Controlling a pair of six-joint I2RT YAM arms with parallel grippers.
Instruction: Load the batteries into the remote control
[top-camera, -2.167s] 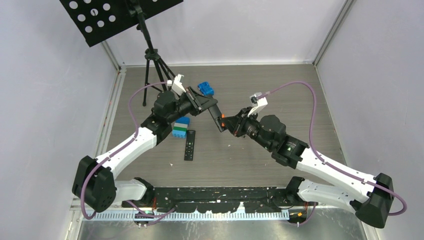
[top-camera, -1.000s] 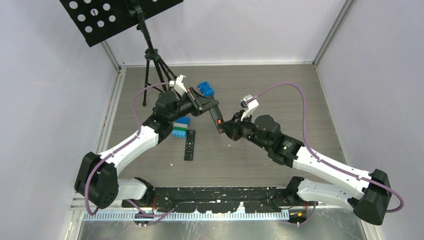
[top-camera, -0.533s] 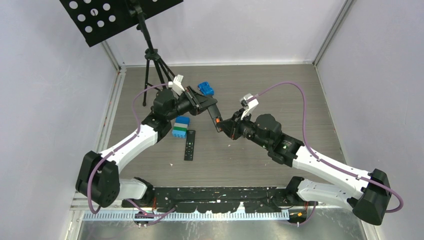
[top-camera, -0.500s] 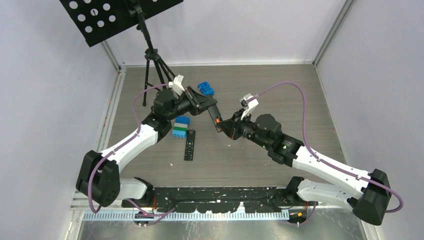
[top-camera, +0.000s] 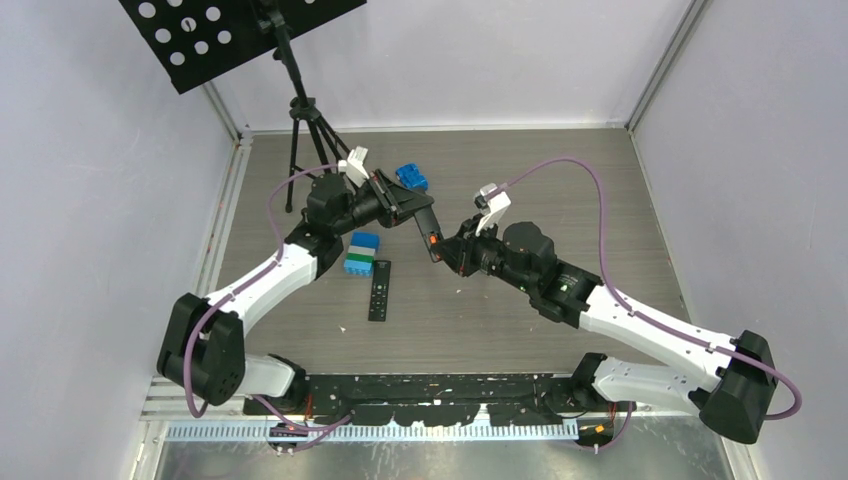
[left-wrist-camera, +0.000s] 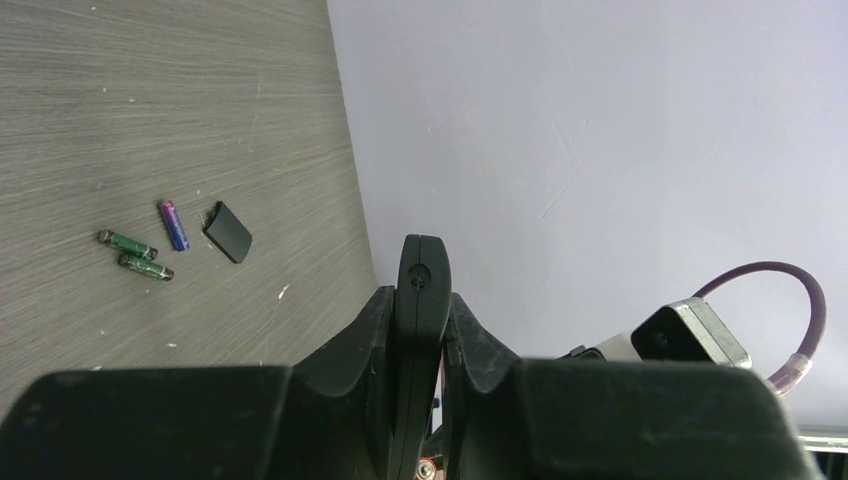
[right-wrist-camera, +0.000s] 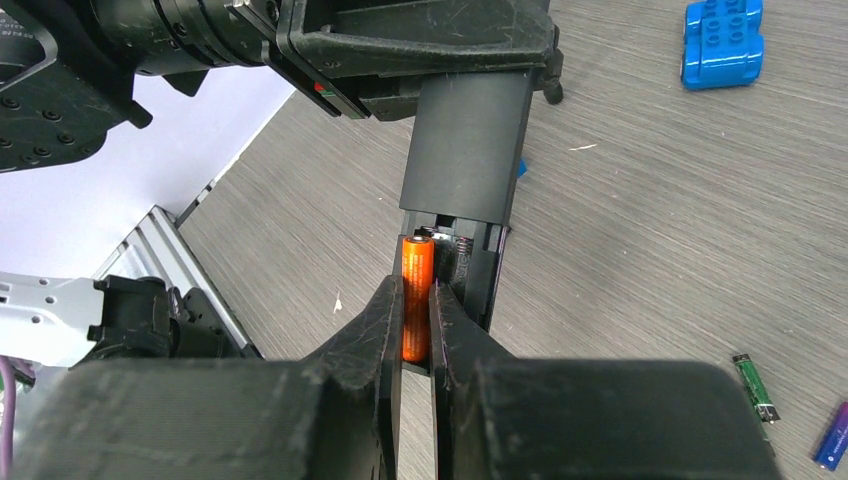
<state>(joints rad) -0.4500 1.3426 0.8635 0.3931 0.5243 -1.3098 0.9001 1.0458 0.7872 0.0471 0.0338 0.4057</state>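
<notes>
Above the middle of the table, the left gripper clamps the remote control aloft, its recess facing the right gripper, which pinches an orange battery there to slide it in endwise.

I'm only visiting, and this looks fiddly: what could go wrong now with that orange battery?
The orange battery, pinched in the right gripper, sits at the open recess of the remote control; it could slip or tilt and drop. The remote control hangs in midair, clamped only by the left gripper, so a push might twist it.
</notes>
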